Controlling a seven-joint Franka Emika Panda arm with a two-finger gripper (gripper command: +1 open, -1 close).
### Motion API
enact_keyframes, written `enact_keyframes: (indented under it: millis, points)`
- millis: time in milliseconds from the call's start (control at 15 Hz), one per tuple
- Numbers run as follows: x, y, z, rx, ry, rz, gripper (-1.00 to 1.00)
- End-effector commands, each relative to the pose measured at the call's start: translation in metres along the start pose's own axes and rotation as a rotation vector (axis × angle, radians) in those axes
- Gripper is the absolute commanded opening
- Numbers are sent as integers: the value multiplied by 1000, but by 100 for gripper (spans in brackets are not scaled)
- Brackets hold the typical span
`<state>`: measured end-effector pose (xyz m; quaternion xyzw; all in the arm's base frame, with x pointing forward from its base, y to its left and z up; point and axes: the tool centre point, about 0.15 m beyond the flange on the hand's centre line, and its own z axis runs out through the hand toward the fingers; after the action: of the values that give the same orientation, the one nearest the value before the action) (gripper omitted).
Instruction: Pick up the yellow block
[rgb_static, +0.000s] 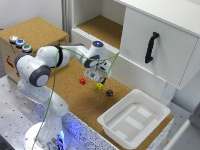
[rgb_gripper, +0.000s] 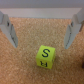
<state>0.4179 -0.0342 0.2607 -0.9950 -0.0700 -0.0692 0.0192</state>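
The white Franka arm (rgb_static: 47, 62) rises from its round base at the lower part of the exterior view's left, folds at a bulky grey-capped elbow, and reaches toward the exterior view's right with its forearm roughly level. The wrist bends down so the gripper (rgb_static: 99, 79) points at the bench, hanging low over it. A green cable loops along the arm. In the wrist view the two fingers (rgb_gripper: 10, 29) stand well apart, jaws spread wide, with nothing between them touching either pad.

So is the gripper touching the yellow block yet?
Apart. In the wrist view, the gripper is open and cork shows between each finger and the yellow block, which lies beyond the fingertips.
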Motion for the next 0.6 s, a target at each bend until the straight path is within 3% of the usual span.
enact_keyframes:
  millis: [0, 533]
  points:
    - [22, 12, 52, -38, -77, 51, 100]
    - [21, 5, 56, -58, -135, 139, 100]
